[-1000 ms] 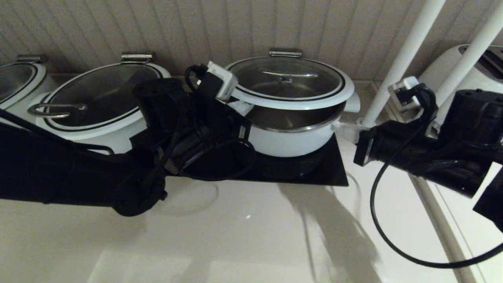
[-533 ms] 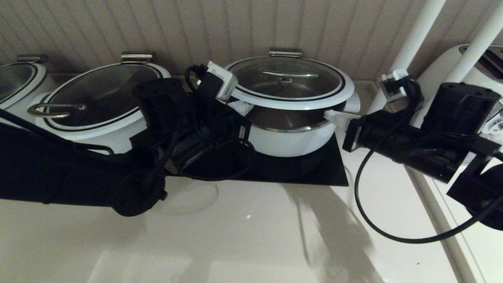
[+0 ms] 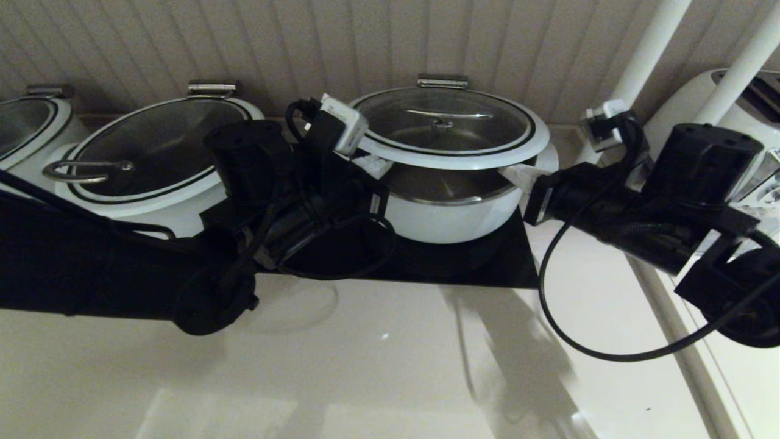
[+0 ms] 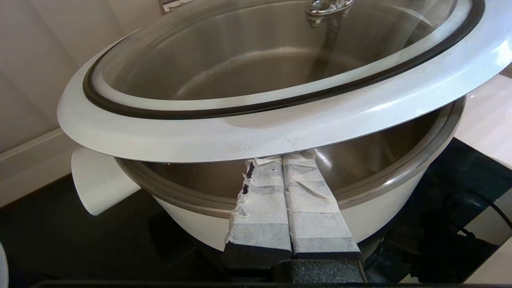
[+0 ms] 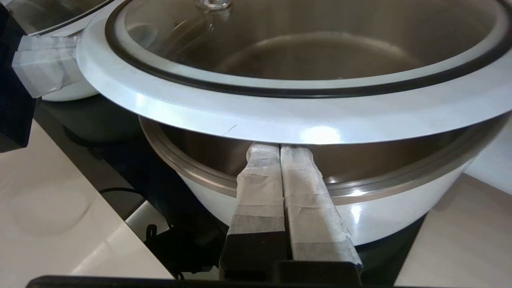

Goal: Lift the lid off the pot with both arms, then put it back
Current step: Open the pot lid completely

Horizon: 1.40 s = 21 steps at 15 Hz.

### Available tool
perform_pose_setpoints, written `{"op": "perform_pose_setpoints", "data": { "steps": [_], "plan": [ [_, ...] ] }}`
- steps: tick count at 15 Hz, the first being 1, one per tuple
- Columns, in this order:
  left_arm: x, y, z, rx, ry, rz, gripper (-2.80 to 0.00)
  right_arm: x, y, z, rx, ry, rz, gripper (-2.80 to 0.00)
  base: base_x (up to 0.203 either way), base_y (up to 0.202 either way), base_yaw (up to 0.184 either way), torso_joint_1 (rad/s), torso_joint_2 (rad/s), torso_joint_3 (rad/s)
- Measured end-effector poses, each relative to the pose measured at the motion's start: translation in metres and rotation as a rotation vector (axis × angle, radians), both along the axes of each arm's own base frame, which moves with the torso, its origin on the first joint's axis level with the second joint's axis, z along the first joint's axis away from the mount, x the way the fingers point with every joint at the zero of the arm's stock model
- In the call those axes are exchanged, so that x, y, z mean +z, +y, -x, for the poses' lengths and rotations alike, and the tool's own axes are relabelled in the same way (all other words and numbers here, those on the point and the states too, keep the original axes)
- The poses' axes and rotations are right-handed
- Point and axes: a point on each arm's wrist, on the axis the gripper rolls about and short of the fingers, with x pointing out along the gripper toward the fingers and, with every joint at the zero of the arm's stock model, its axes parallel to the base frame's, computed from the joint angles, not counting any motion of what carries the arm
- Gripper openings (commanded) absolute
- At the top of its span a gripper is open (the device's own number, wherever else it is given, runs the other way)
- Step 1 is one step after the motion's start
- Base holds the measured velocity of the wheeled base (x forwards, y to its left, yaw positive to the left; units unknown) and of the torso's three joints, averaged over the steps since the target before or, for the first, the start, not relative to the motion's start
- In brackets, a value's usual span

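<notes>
The lid [image 3: 448, 125], glass with a white rim and a steel bar handle, is held raised above the white pot [image 3: 451, 213], with a gap showing the steel inner bowl. My left gripper [image 3: 372, 163] is shut, its taped fingers [image 4: 264, 188] together under the lid's left rim [image 4: 256, 136]. My right gripper [image 3: 518, 177] is shut, its taped fingers [image 5: 300, 184] together under the lid's right rim [image 5: 280, 120], over the pot's steel edge [image 5: 380, 184]. Both sets of fingertips are hidden beneath the rim.
The pot stands on a black mat [image 3: 475, 265]. A wider white pot with a loop-handled lid [image 3: 152, 152] stands close on the left, and another [image 3: 24, 122] is at the far left. Two white posts [image 3: 637, 73] and a white appliance [image 3: 746, 103] stand on the right, behind my right arm.
My right arm has moved left to the pot and slid its shut fingers under the lid's right rim. The left arm and the raised lid have barely moved.
</notes>
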Motion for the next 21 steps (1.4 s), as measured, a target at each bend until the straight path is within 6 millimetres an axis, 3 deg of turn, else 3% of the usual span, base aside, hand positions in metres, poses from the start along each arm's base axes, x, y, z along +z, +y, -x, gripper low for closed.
{"op": "perform_pose_setpoints", "data": {
  "steps": [21],
  "plan": [
    [0.002, 0.001, 0.001, 0.0, -0.005, 0.002, -2.8, 0.002, 0.006, -0.016, -0.036, -0.049, -0.023, -2.8, 0.0, 0.0, 0.0, 0.0, 0.0, 0.0]
  ]
}}
